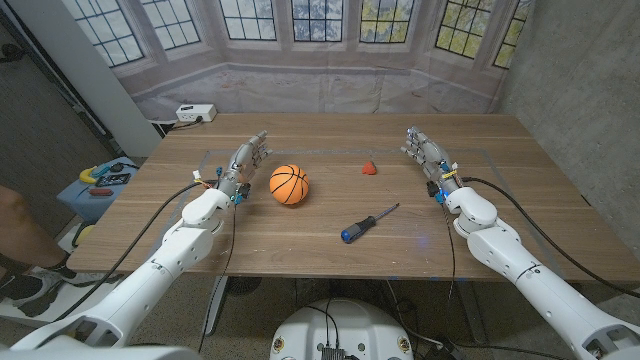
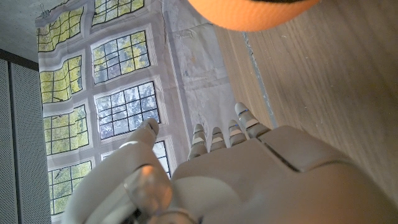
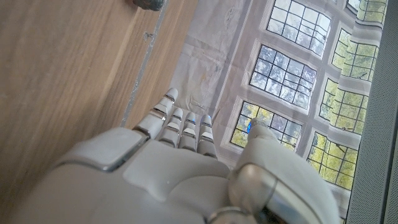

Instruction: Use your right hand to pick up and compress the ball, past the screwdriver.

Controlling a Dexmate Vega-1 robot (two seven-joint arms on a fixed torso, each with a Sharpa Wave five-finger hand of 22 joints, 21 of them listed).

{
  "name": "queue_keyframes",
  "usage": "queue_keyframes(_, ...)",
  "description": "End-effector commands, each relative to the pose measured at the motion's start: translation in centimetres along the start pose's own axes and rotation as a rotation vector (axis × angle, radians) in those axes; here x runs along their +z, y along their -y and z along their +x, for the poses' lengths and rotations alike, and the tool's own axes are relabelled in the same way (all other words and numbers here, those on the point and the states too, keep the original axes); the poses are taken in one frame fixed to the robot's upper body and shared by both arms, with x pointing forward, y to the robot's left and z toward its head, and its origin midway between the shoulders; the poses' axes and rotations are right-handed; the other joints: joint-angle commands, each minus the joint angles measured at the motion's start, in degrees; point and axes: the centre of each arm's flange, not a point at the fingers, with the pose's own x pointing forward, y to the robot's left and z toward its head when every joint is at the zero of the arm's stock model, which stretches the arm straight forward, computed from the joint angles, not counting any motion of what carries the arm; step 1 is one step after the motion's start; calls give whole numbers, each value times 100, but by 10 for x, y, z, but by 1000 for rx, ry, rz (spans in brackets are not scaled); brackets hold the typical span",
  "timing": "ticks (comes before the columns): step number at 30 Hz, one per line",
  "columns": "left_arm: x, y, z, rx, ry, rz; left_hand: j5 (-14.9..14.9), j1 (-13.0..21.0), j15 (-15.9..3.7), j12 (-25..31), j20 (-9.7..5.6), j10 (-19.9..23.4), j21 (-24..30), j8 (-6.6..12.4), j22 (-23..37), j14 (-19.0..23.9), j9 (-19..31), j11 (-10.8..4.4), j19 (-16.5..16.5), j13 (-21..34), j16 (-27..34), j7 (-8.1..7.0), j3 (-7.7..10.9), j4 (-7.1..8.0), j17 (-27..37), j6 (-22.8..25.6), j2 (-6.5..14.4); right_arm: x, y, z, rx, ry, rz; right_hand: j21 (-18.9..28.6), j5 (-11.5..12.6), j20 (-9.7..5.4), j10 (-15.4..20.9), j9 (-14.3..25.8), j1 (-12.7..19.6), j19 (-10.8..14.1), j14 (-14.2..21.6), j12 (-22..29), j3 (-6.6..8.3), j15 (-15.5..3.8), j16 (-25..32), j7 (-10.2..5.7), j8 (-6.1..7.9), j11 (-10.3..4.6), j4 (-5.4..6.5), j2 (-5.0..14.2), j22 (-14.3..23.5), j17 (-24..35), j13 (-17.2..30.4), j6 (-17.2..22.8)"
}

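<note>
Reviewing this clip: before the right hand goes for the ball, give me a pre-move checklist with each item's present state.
1. Right hand free, holding nothing, fingers apart: ok.
2. Ball in plain sight on the table, not held: ok.
3. Screwdriver located, lying between the right hand and the ball, nearer the robot: ok.
4. Left hand out of the way: not ok, it stands right beside the ball.
5. Small red object near the direct line from right hand to ball: not ok, watch it.
6. Ball soft enough to compress: cannot tell.

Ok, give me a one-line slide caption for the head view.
Both hands, left hand and right hand, wait open around an orange basketball and blue-handled screwdriver.
</note>
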Motion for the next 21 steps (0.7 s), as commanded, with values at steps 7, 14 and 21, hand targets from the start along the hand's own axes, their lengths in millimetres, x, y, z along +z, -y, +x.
queue_keyframes(7, -1, 0, -3, -8, 6, 2, 28, 66, 67, 18, 68, -42, -39, 15, 24, -23, 8, 2, 11, 12, -5, 8, 29, -88, -3, -25, -5, 16, -10, -4, 36, 12, -83, 18, 17, 80, 56, 11, 14, -7, -10, -7, 9, 59, 39, 24, 58, 22, -72, -54, 11, -13, 3, 102)
queue_keyframes(14, 2, -6, -8, 2, 6, 16, 25, 54, 81, 15, 71, -48, -63, 12, 26, -36, 9, 5, 5, 13, -5, -7, 29, -99, 4, -36, -8, 23, -22, 0, 78, 3, -143, 19, 17, 88, 50, 10, 11, -14, -15, -14, 3, 79, 41, 28, 57, 41, -88, -64, 12, -24, 2, 106)
queue_keyframes(21, 6, -16, -15, 17, 7, 29, 23, 35, 95, 6, 78, -68, -87, 8, 27, -52, 10, -3, 2, 14, -5, -13, 30, -102, 12, -49, -4, 32, -36, 3, 117, 0, -211, 27, 21, 100, 103, 7, 21, -17, -8, -8, 1, 107, 52, 59, 87, 88, -138, -75, 12, -54, -10, 202)
